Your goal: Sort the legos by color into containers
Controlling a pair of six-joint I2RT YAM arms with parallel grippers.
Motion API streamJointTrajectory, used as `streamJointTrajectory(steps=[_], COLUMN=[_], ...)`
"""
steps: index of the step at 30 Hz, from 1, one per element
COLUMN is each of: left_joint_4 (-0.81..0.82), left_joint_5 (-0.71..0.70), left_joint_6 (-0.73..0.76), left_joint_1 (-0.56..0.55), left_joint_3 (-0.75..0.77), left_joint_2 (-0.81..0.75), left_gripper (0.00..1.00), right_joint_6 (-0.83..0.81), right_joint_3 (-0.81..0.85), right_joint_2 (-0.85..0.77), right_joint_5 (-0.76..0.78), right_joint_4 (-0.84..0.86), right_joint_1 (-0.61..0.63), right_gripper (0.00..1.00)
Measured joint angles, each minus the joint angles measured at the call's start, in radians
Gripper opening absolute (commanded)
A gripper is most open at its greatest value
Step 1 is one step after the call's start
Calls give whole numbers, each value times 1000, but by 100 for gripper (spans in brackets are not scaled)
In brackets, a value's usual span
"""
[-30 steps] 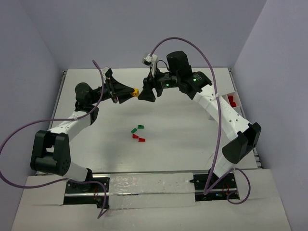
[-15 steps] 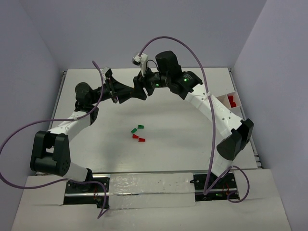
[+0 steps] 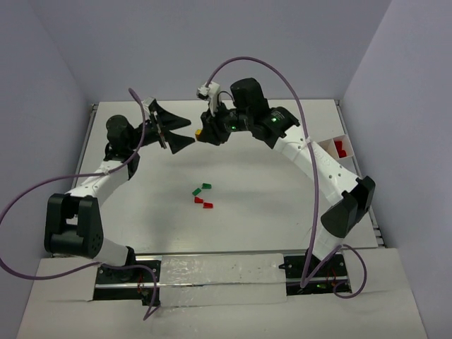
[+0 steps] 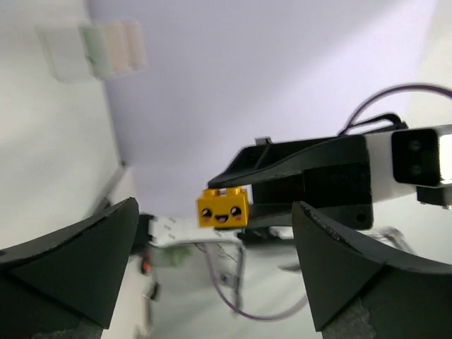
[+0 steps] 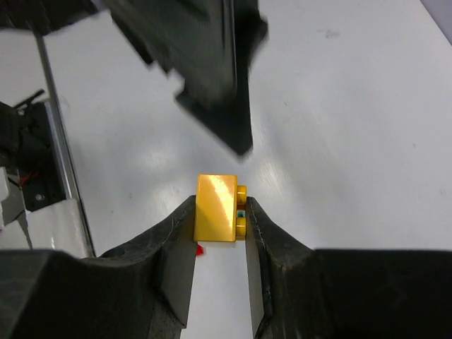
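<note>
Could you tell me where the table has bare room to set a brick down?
Bare table left and right of the loose legos, out to the tray. Crowded at far centre, where left hand faces right hand.

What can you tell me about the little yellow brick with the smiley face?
The yellow brick is a tiny, shiny plastic lego with a smiling face printed on one side and studs on another. It is up in the air above the table, pinched between the fingers of the right gripper. The open left gripper is near but not touching it.
</note>
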Motion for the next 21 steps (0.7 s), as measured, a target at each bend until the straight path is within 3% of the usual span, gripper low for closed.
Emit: streamJointTrajectory(steps=[4,8,14,21], left_joint_4=[-422,-799,-1023,-1128], left_joint_5=[-54,-245,-483,-669], left_joint_6=[353,794,1248,1499], left_joint_1=[103,119,42,-3], left_joint_3=[173,381,399,375], left_joint_2=[-1,-27,-153,-158], left_gripper=[99,99,99,99], right_joint_6=[-33,-109,-219,-268], right_joint_3=[-78,-121,-123,-91], right_joint_2=[-73,-140,-117,72], right_joint_5=[17,105,296,452], right_joint_4=[-64,-197,-377,-478], right_joint_1=[-119,-344,-608,-802], right_gripper=[0,0,0,0])
